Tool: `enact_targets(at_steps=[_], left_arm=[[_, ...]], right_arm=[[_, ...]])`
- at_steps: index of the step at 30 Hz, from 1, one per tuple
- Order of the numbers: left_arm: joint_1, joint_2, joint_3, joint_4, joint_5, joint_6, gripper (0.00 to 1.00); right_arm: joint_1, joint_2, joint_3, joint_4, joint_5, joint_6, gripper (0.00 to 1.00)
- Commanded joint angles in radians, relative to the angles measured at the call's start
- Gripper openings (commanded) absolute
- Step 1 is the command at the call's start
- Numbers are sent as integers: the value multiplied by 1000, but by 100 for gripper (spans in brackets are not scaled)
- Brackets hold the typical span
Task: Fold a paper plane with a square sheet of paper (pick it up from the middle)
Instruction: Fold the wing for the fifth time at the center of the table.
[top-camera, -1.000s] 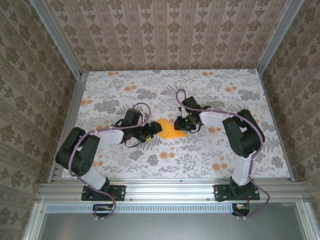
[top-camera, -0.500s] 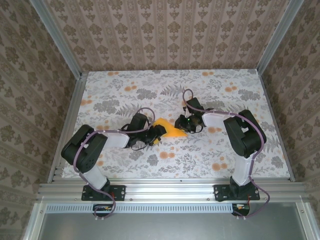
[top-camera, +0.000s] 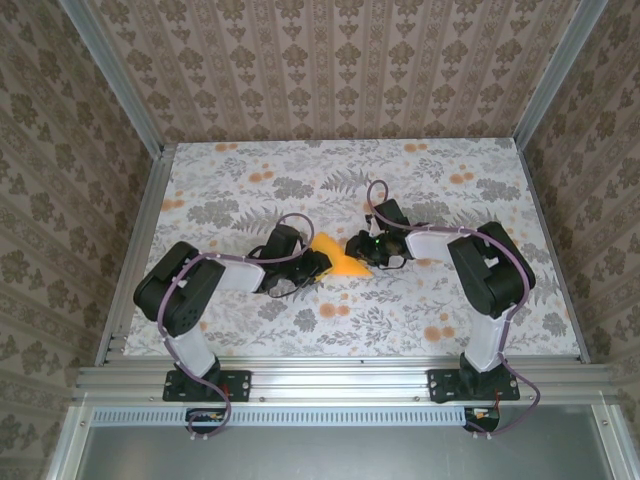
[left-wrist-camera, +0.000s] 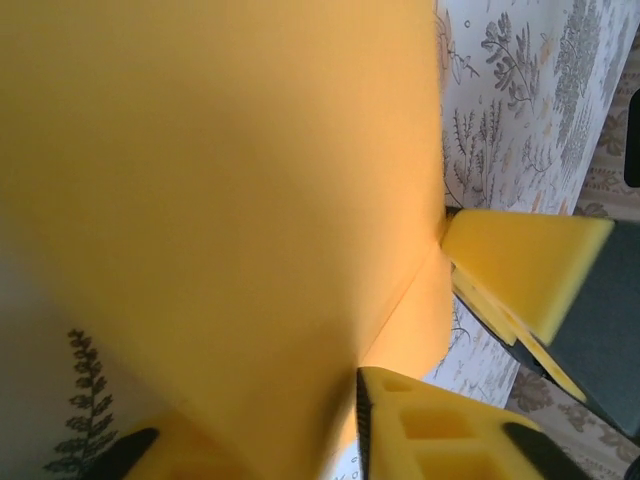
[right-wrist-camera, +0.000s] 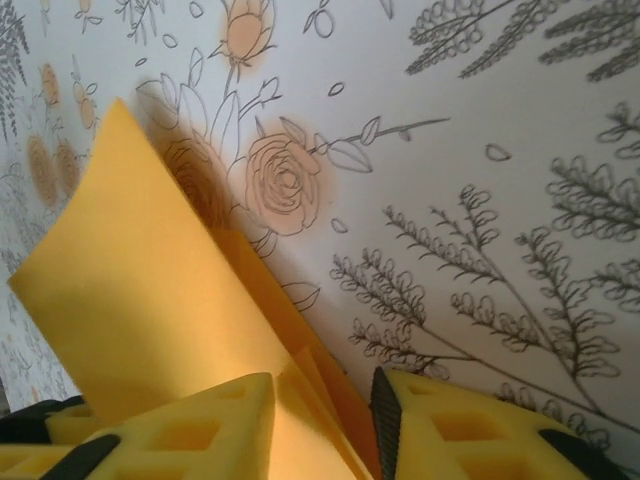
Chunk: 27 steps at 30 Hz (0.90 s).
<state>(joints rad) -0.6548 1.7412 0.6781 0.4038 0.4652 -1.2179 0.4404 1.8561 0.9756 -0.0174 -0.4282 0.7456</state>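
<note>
The square sheet of paper (top-camera: 347, 265), orange-yellow and creased, stands partly folded on the tablecloth between my two grippers. My left gripper (top-camera: 318, 266) reaches in from the left. In the left wrist view the paper (left-wrist-camera: 220, 180) fills most of the picture and runs down between my jaws (left-wrist-camera: 320, 440), which are still closing around it. My right gripper (top-camera: 360, 250) sits at the paper's right edge. In the right wrist view its jaws (right-wrist-camera: 322, 420) stand slightly apart, with the folded layers of the paper (right-wrist-camera: 150, 300) lying loose between them. A right fingertip (left-wrist-camera: 525, 265) shows in the left wrist view.
The flowered tablecloth (top-camera: 420, 300) covers the table inside aluminium rails (top-camera: 330, 378) and patterned walls. Both forearms lie low over the cloth, meeting near the middle. Orange flower prints (right-wrist-camera: 290, 190) are part of the cloth.
My left gripper slid right to the paper and is closing on it. My right gripper's jaws loosened a little. The paper shifted slightly left and stands more upright.
</note>
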Motion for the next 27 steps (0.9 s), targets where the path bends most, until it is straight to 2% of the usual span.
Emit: enact_targets(at_steps=[1,7,9,14,16,20,27], left_arm=[[0,1,24,-23,-27,22,18],[9,-30,24,-64,-38,34,11],[11,-36,30,-89,-38,35,9],[17,-53,60,-160,-29,23,8],[21,-66,66,-192,-25,20,8],[36,-104,69,-265,-14,24,8],[62,-163,66,-371,6,36,8]], right_arm=[[23,-68,-40,-37,3,-72,43],[24,-230,-75,-77,213,-284,67],[31,-271,-109,-45,260,-362,72],[127,-374,-233,116,346,-613,74],[160,-387,-259,158,332,-672,74],[243,-372,-317,289,346,-806,74],[317,-273,-339,446,317,-984,69]])
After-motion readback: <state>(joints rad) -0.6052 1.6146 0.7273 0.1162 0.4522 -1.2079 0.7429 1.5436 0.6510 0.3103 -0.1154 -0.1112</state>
